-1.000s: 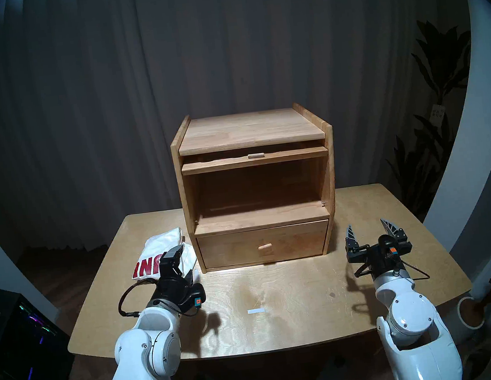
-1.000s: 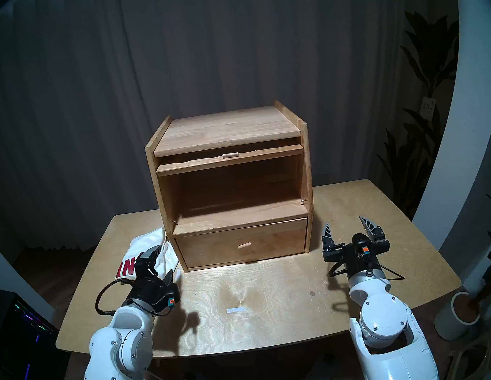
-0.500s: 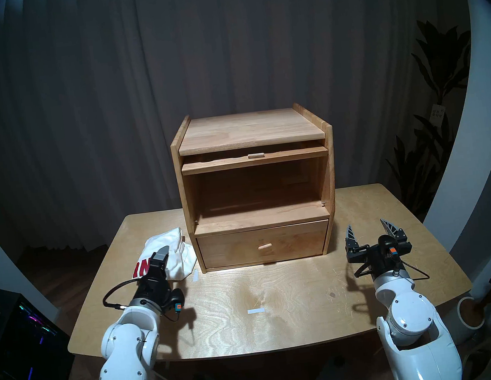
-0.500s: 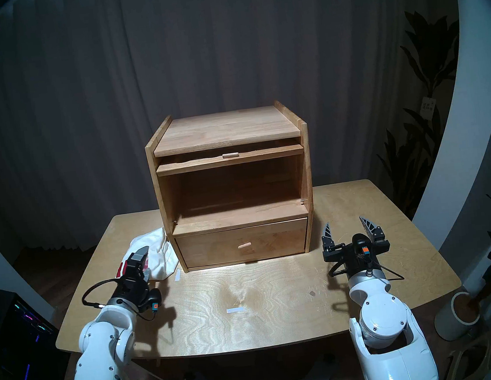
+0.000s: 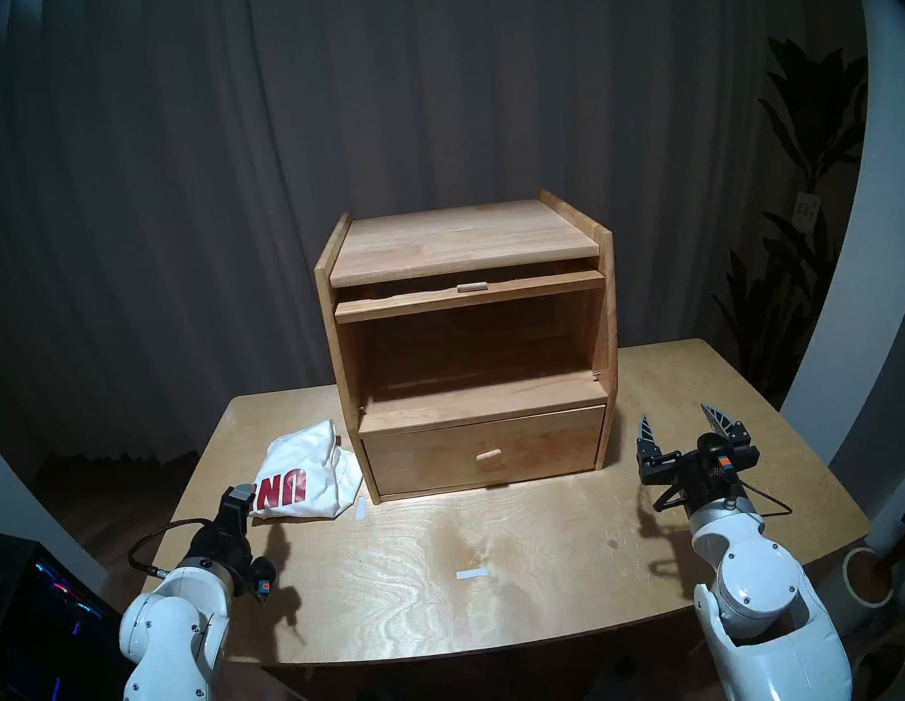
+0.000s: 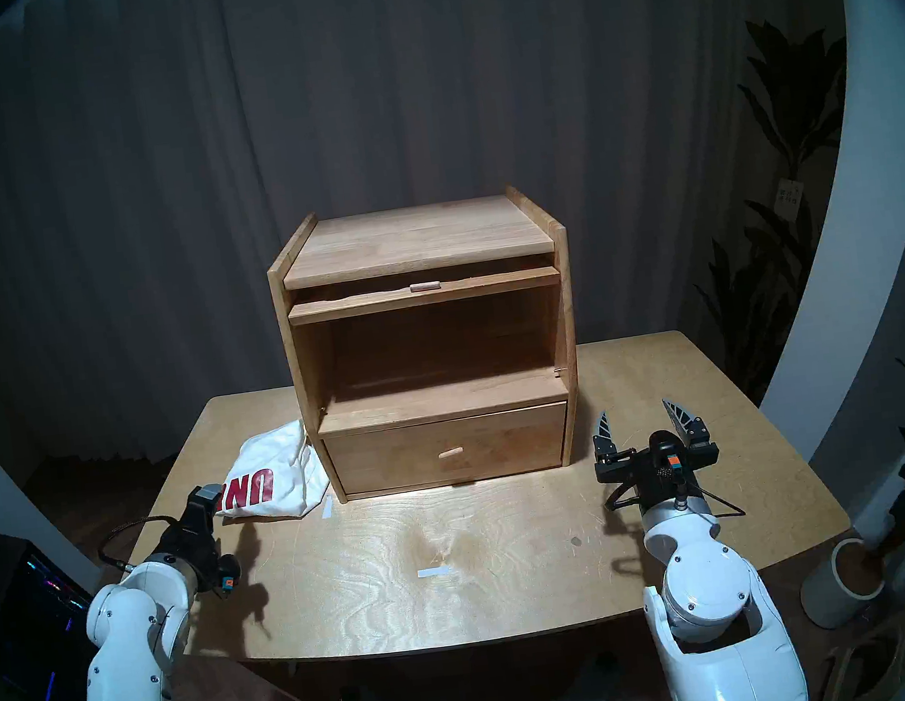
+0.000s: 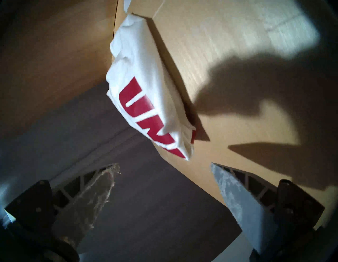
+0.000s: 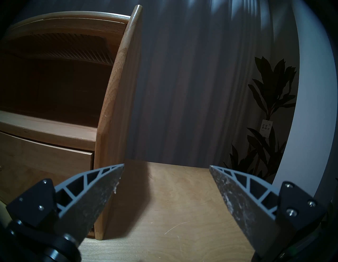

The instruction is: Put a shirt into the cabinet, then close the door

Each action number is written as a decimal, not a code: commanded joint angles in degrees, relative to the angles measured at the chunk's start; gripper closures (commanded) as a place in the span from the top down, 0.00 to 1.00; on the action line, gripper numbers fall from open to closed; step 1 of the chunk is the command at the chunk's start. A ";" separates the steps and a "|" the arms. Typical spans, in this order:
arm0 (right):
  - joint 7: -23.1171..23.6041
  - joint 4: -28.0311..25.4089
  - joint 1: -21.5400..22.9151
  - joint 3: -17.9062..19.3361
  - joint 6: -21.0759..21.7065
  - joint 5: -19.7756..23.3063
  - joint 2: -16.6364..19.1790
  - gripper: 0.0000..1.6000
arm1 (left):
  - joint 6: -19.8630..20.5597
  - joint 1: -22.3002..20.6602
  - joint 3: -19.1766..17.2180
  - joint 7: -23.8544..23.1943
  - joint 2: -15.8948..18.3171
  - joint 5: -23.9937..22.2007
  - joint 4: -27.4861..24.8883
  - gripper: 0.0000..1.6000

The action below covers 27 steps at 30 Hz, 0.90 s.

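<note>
The white shirt (image 5: 307, 479) (image 6: 278, 471) with dark-red letters lies crumpled on the table, touching the cabinet's left front corner. My left gripper (image 5: 239, 500) (image 6: 207, 497) (image 7: 164, 165) hovers open just left of the shirt's near corner, holding nothing and turned on its side. The wooden cabinet (image 5: 460, 239) (image 6: 414, 233) (image 8: 113, 109) stands at the table's back, its upper compartment open and bare. Its door (image 5: 469, 295) (image 6: 424, 295) is lifted flat under the top, peg knob facing me. My right gripper (image 5: 676, 417) (image 6: 636, 409) (image 8: 166, 166) stands open and holds nothing, right of the cabinet.
The shut drawer (image 5: 487, 450) fills the cabinet's bottom. Two white tape strips (image 5: 472, 574) (image 5: 360, 508) lie on the table (image 5: 550, 583). A lit computer case (image 5: 46, 601) stands left on the floor, potted plants (image 5: 866, 575) at the right.
My left arm swung leftward and back from above the shirt to its left near corner, uncovering the red letters. The gripper stayed open. The right arm and the shirt did not move.
</note>
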 commanded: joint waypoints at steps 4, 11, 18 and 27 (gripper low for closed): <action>0.07 -1.46 0.12 -0.06 -0.32 -0.09 0.13 1.00 | 1.75 -7.46 7.77 -10.69 -5.46 0.11 -1.91 1.00; 0.06 -1.35 0.18 -0.06 -0.33 -0.08 0.12 1.00 | 7.94 -11.46 6.93 -11.48 -2.66 2.59 3.32 1.00; 0.05 -1.30 0.22 -0.06 -0.33 -0.08 0.12 1.00 | 11.79 -15.31 6.32 -11.26 -0.82 3.27 9.37 1.00; 0.13 -1.75 -0.07 -0.05 -0.20 -0.08 0.17 1.00 | 14.36 -18.66 7.14 -15.73 -1.02 5.91 16.03 1.00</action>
